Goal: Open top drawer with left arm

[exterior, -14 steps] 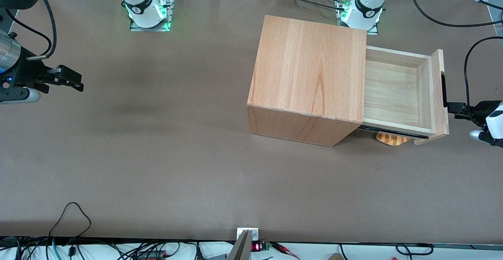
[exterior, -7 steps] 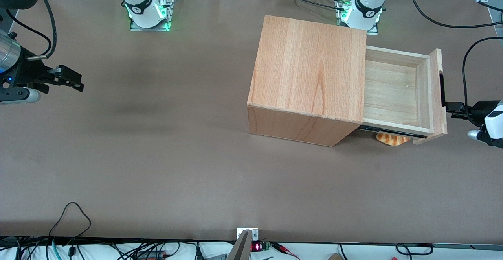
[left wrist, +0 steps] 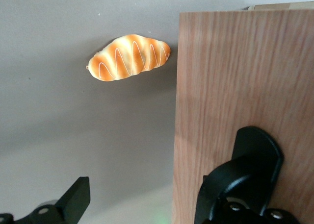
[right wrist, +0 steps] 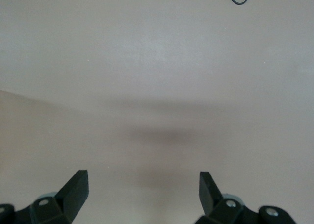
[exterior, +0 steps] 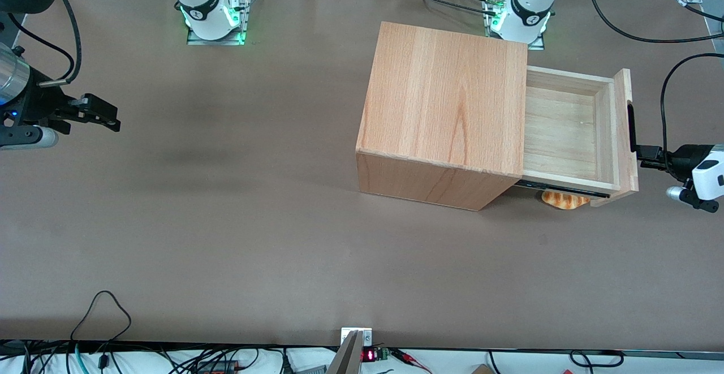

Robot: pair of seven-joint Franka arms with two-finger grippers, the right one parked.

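The pincer (exterior: 645, 153) is standing wide open at the drawer (exterior: 565, 130) front by the handle (exterior: 630, 128), one finger (left wrist: 250, 175) seemingly touching the panel. The drawer is sticking out of the casing (exterior: 444, 111), near the desk's (exterior: 226, 221) working-arm end.

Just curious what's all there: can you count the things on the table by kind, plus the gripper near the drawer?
Wooden cabinet: 1
Top drawer, pulled out: 1
Bread roll, on the table under the drawer: 1
Gripper, open, at the drawer's handle: 1
Total: 4
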